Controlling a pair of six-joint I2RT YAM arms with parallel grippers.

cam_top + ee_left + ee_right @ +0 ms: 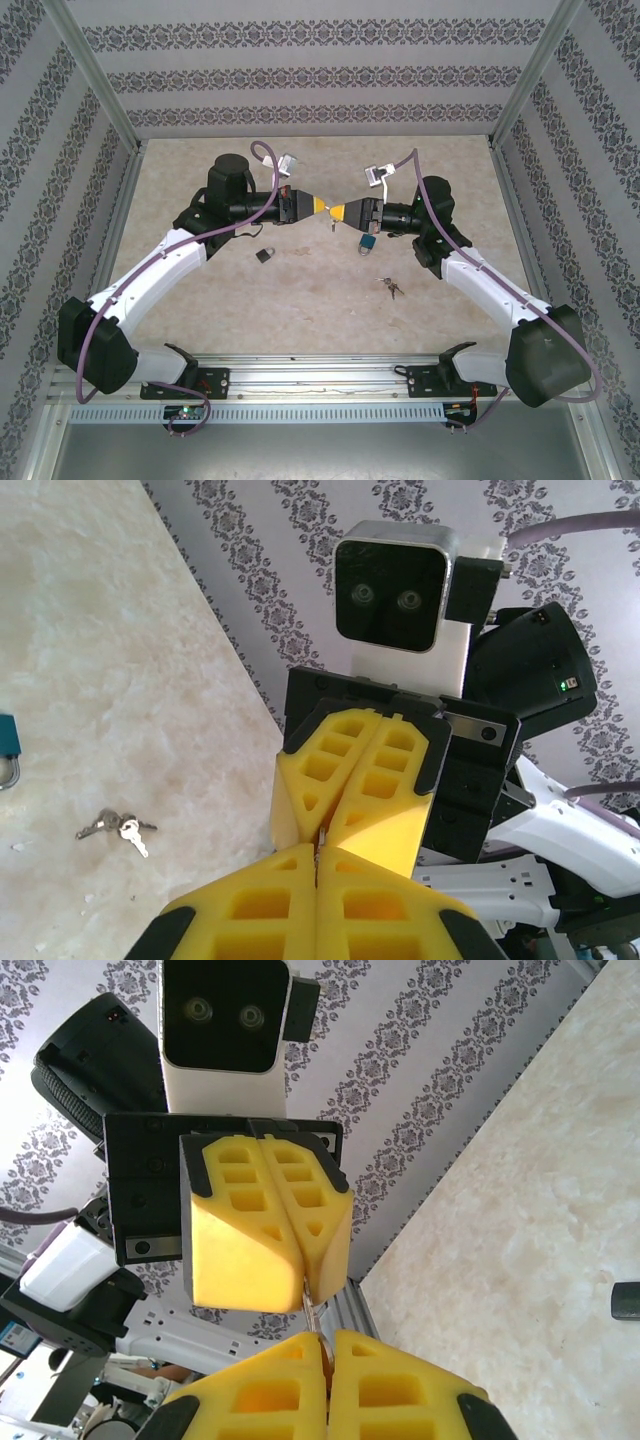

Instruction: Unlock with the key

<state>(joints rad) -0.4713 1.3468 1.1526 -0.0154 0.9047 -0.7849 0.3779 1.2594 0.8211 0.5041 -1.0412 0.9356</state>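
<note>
Left end effector (317,858), right end effector (326,1340) tip-to-tip, both pinching key (311,1308); blue padlock (368,243) below.

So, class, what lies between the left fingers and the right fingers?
A thin metal sliver, likely the key, pinched between left fingers and right fingers; both wrist views show it.
</note>
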